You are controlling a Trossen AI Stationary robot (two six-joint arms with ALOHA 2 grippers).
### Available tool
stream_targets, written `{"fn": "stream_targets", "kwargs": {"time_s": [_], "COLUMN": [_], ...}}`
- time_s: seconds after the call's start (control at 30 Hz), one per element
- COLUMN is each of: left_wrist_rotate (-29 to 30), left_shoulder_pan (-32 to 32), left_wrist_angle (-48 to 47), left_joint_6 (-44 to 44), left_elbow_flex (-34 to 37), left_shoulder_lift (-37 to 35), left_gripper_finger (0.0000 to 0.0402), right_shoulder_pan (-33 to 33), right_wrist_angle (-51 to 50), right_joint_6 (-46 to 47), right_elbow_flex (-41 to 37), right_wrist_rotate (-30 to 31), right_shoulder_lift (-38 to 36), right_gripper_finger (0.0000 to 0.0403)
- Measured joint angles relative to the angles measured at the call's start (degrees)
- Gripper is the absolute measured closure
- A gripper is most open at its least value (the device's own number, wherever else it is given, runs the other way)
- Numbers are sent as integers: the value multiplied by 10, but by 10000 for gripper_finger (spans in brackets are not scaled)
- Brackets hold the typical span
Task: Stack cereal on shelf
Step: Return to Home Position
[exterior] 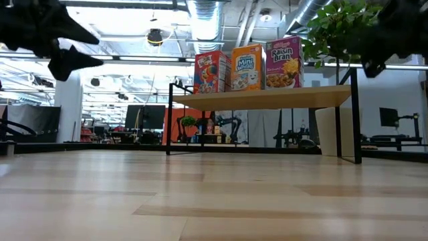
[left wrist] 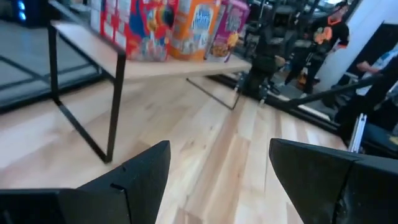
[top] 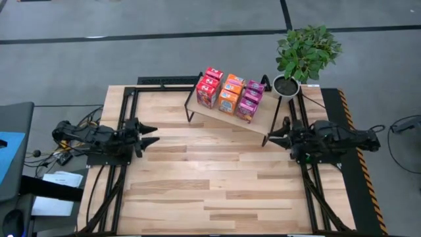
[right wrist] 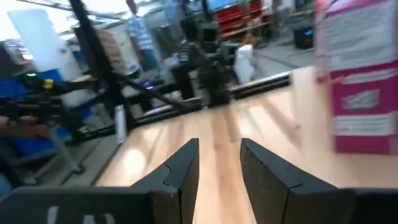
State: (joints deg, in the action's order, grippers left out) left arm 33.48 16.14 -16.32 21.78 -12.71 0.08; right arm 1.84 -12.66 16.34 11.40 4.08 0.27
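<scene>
High view: the cereal [top: 229, 92] stands in red, orange and magenta rows on the shelf [top: 261, 122], at the far side of the worktop [top: 210, 184]. My left end effector [top: 152, 134] hovers near the worktop's left edge, fingers spread wide, holding nothing. My right end effector [top: 271, 136] hangs just beside the shelf's near right corner, fingers narrowly apart, empty.

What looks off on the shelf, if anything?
Nothing much. Boxes stand upright on the shelf in red, orange and purple rows, none tipped. The shelf sits skewed to the table edges. Left gripper and right gripper hang at the sides, empty.
</scene>
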Motion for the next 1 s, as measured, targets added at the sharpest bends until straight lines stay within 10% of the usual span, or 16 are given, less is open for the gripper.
{"fn": "stream_targets", "kwargs": {"time_s": [1.0], "left_wrist_rotate": [58], "left_shoulder_pan": [0], "left_wrist_angle": [-66], "left_joint_6": [82], "left_elbow_flex": [48], "left_shoulder_lift": [0], "left_gripper_finger": [136], "right_shoulder_pan": [20], "right_wrist_angle": [103], "right_joint_6": [-63], "right_elbow_flex": [-92], "right_wrist_rotate": [64], "right_shoulder_lift": [-1], "right_gripper_finger": [248]}}
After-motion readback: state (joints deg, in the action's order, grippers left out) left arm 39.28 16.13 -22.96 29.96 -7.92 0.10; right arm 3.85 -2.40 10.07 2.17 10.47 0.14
